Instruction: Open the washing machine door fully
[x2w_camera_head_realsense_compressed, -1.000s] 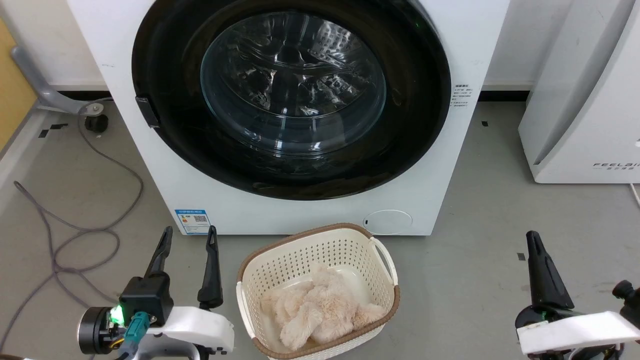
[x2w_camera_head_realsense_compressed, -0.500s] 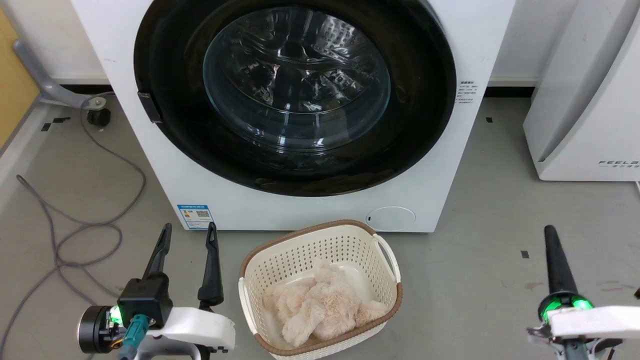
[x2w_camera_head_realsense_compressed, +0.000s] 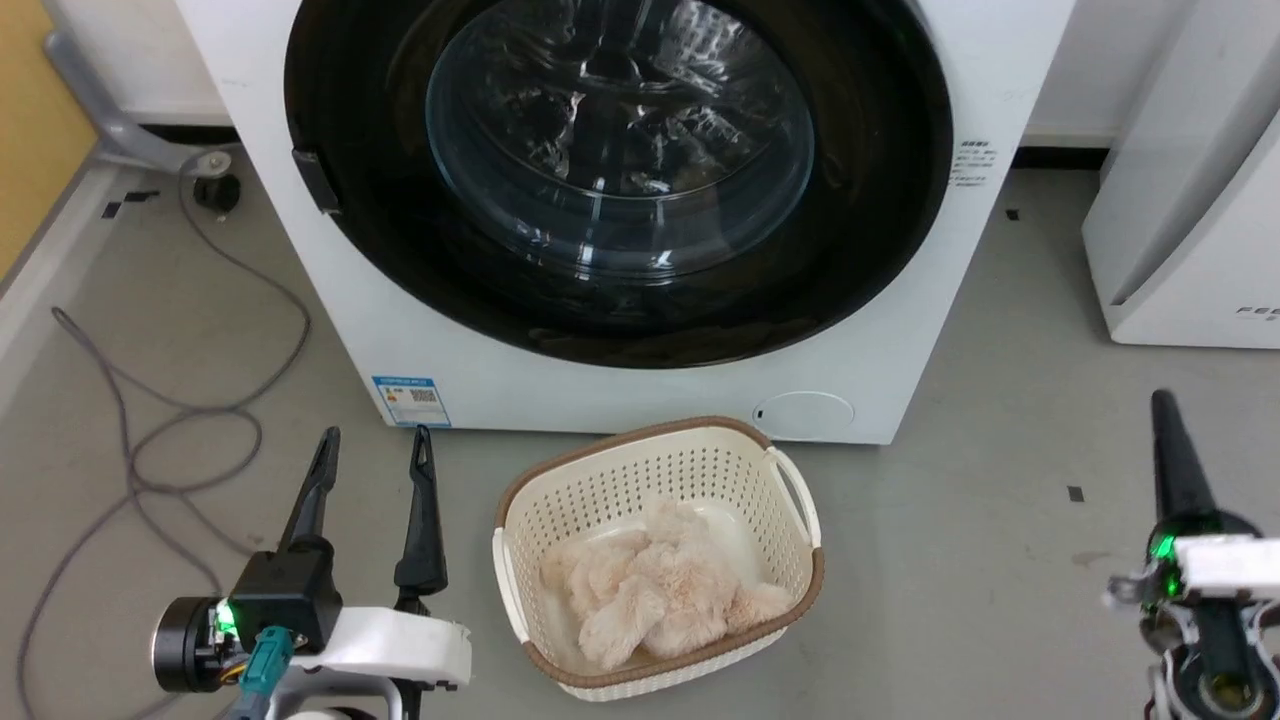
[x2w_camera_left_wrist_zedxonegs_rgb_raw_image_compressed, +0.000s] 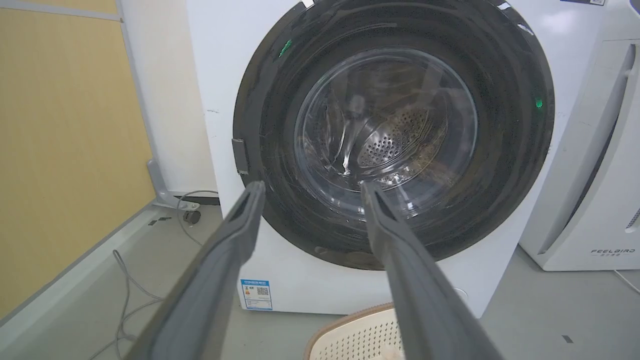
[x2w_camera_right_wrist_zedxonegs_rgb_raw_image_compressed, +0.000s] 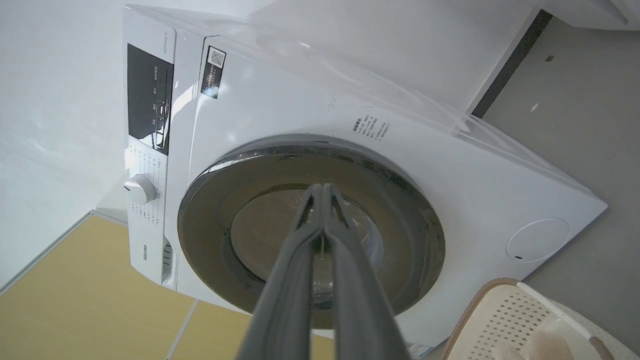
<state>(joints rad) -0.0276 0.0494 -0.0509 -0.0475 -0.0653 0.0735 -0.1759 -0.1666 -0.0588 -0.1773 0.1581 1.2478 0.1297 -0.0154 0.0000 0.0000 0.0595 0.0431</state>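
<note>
The washing machine door (x2w_camera_head_realsense_compressed: 870, 200) is a glossy black disc with a clear glass bowl (x2w_camera_head_realsense_compressed: 620, 140) at its centre. It lies flat against the white machine front, with a dark hinge block (x2w_camera_head_realsense_compressed: 315, 180) at its left edge. My left gripper (x2w_camera_head_realsense_compressed: 375, 440) is open low at the left, well short of the door. In the left wrist view that gripper (x2w_camera_left_wrist_zedxonegs_rgb_raw_image_compressed: 311, 186) points at the door (x2w_camera_left_wrist_zedxonegs_rgb_raw_image_compressed: 505, 150). My right gripper (x2w_camera_head_realsense_compressed: 1165, 405) is at the lower right, over the floor. In the right wrist view it (x2w_camera_right_wrist_zedxonegs_rgb_raw_image_compressed: 322, 189) is shut on nothing, aimed at the door (x2w_camera_right_wrist_zedxonegs_rgb_raw_image_compressed: 210, 225).
A cream basket (x2w_camera_head_realsense_compressed: 655, 435) holding a fluffy beige cloth (x2w_camera_head_realsense_compressed: 650, 590) stands on the floor just before the machine, between my arms. A grey cable (x2w_camera_head_realsense_compressed: 140, 440) loops over the floor at the left. A white appliance (x2w_camera_head_realsense_compressed: 1190, 200) stands to the right and a yellow panel (x2w_camera_head_realsense_compressed: 30, 130) to the left.
The head camera has shifted, so the whole picture has moved. My right gripper has rolled at the wrist and moved forward and outward. The left gripper and the door have stayed put.
</note>
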